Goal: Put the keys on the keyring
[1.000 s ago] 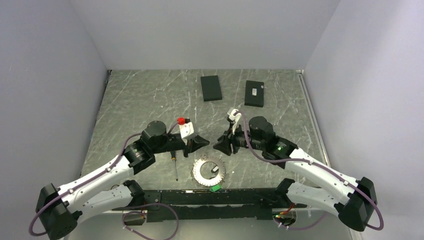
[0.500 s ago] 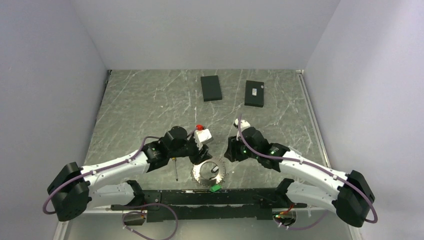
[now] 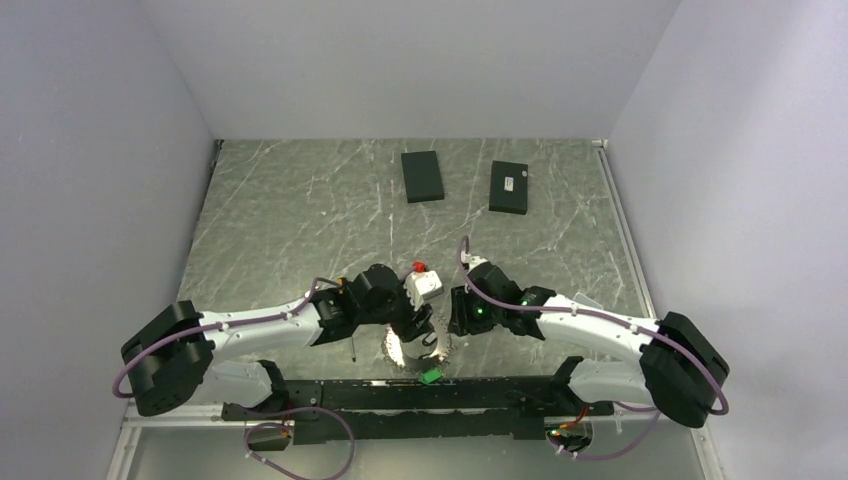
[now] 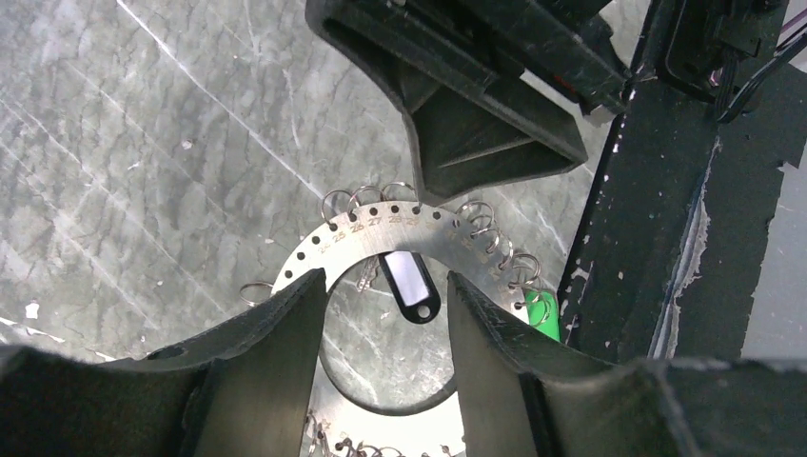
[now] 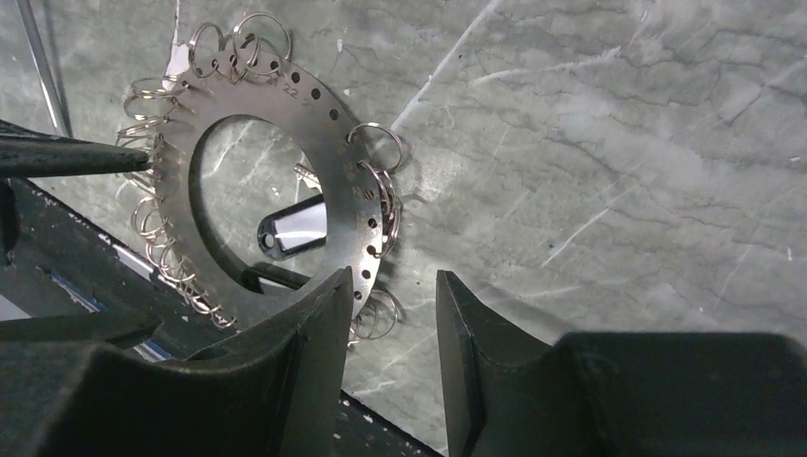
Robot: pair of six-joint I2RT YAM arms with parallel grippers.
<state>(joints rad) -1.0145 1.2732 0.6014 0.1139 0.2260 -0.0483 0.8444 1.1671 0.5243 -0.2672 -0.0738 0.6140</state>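
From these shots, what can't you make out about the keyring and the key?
- Left wrist view: the left gripper hides the near arc of the flat grey metal keyring.
- Right wrist view: the right gripper covers the ring's lower edge; whether the small black-headed key is hooked on is unclear.
- Top view: the left gripper covers the upper part of the ring.

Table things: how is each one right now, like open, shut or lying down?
keyring: lying flat, little wire loops round its rim.
key: lying inside the keyring's hole.
left tool: open, above the keyring.
right tool: open, at the keyring's edge.
screwdriver: lying flat, partly hidden.
black boxes: lying flat, far side.
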